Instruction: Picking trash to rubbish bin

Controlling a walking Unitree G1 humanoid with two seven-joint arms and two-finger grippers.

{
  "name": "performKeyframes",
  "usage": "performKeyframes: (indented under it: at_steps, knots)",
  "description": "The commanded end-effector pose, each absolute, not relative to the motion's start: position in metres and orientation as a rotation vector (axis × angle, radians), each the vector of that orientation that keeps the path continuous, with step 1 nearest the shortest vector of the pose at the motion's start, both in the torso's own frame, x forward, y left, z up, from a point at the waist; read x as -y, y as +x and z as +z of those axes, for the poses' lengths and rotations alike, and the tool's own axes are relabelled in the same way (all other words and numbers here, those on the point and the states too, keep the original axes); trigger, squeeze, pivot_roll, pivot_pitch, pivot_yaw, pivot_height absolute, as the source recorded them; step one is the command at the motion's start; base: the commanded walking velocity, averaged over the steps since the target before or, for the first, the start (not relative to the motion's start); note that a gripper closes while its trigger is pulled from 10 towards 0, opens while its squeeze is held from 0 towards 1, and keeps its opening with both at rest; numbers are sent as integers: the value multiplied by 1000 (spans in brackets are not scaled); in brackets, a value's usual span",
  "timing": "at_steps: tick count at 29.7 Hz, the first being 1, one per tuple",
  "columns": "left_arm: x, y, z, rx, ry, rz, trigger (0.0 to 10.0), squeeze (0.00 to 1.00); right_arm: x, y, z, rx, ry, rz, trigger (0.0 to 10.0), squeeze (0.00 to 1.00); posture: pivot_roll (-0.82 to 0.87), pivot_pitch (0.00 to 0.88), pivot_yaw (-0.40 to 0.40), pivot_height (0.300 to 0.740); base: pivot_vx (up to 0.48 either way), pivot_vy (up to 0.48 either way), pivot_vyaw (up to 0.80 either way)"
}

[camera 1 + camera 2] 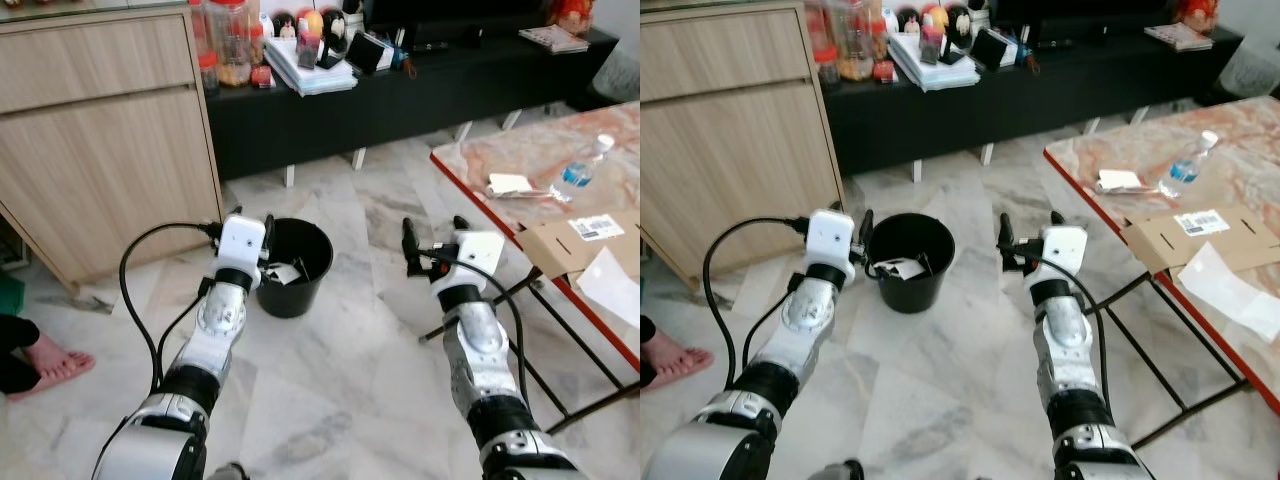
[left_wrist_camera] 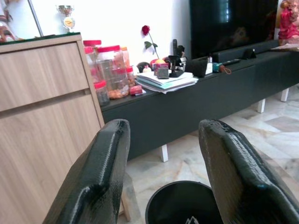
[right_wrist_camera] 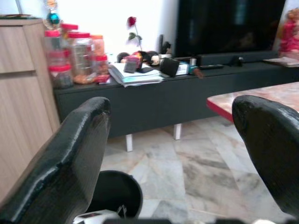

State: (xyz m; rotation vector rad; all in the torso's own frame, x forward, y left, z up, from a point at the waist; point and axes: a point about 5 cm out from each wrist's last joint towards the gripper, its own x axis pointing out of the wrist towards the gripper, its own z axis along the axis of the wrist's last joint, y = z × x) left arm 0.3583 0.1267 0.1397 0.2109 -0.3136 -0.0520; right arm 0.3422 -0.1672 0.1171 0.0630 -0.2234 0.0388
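The round black plastic bin (image 1: pixel 292 268) on the marble floor holds white paper scraps (image 1: pixel 283 272). They look light and soft, best pinched at an edge. The left gripper (image 1: pixel 252 232) is just beside the bin's rim and the right gripper (image 1: pixel 432 243) is near the bin; both are spread open and empty.

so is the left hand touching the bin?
Cannot tell. In the left eye view the left hand overlaps the black bin's rim, but no gap or contact shows plainly; it may simply hover above.

right end effector (image 3: pixel 173 154) fingers spread wide, black bin (image 3: pixel 114 193) on floor beyond.
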Motion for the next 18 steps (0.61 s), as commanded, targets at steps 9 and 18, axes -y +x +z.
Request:
performKeyframes:
  at_steps: [9,18]
  knots:
    - [-141,350,134,327,236,-43,10000,0,190,343,124,229,17,-28,10000,0,79,23,-126,740,0,0,0]
    - [-135,348,127,299,231,-47,10000,0,191,344,124,218,31,-43,10000,0,73,34,-127,740,0,0,-60]
